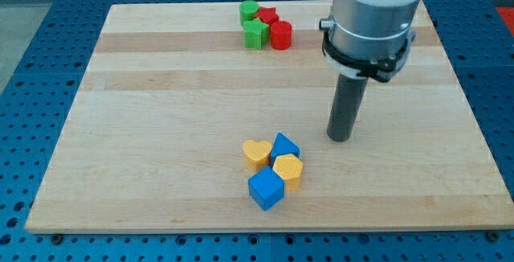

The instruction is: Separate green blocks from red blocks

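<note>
A: Item one, my tip (340, 137)?
B: Lower end of a straight dark rod, resting on the wooden board (161, 117), right of centre. It has no jaws, so apart or together does not apply. It touches no block.

A: Task blocks?
B: Four, clustered at the far edge, near the middle. Green cylinder (250, 10) at far left of the cluster; green star-like block (255, 33) just nearer, touching it. Red block (267, 15), shape unclear, tucked between the greens and the red cylinder (280, 34), which stands on the cluster's right. All four packed together, greens left, reds right. The tip is well apart from them, nearer and to the right.

A: Other stock?
B: A second cluster near the board's near edge, left of the tip: yellow heart (256, 154), blue triangular block (284, 146), yellow hexagonal block (287, 170), blue cube (266, 190), all touching. The blue triangular block lies closest to the tip, just apart.

A: Surroundings?
B: Blue perforated table (32, 45) beneath the board.
</note>
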Robot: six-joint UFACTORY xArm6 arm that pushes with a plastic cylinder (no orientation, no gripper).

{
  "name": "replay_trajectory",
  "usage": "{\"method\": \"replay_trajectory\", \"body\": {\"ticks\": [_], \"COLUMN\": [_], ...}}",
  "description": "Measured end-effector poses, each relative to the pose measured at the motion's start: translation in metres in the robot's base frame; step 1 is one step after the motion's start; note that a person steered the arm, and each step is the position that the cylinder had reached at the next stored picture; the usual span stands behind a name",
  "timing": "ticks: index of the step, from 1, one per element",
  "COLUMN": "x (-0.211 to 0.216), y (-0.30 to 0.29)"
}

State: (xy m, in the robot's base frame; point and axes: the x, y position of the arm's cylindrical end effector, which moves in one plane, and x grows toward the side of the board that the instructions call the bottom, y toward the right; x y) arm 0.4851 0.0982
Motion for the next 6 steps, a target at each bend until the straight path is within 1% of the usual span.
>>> {"method": "replay_trajectory", "body": {"ticks": [2,4,5,6], "x": [-0.127,-0.229,-0.270,-0.292], "y": [0.000,-0.004,-0.048,-0.090]}}
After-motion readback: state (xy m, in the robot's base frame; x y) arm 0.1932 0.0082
